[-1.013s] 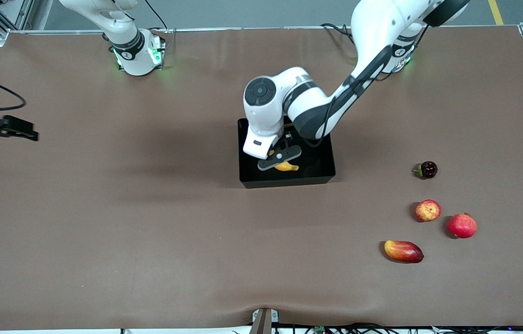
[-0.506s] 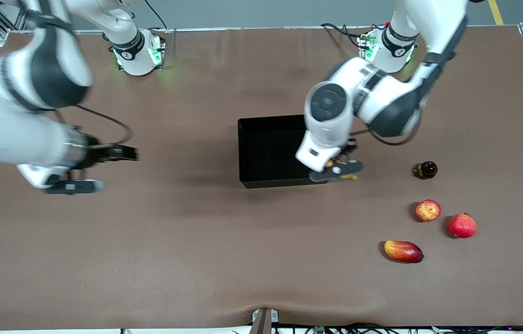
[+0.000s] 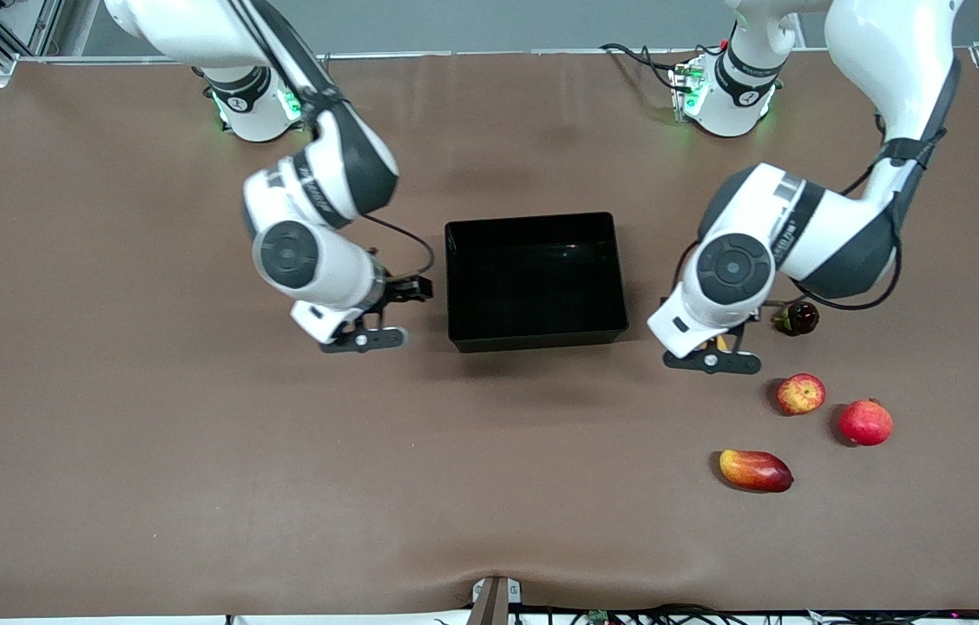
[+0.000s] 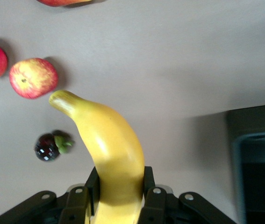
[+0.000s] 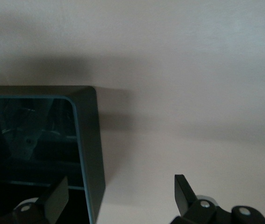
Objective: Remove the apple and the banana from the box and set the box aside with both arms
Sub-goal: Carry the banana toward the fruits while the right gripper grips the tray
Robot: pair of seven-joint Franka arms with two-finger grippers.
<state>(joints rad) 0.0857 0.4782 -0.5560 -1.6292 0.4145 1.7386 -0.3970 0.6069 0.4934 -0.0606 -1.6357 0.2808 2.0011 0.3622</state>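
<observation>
1. Centre-left of the frame: the right gripper, spread wide and holding nothing, has swung in from the table's edge to the side wall of the box.
2. Centre: the box now stands empty, ready for the two-arm shove.
3. Right of centre: the left gripper, clenched on the banana, has carried it out over the table just beside the apple, which is already out; setting it down comes next.

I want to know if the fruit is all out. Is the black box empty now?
Empty. The box shows only its bare black floor. The banana is outside it, gripped in the left claw, and the apple lies on the table.
</observation>
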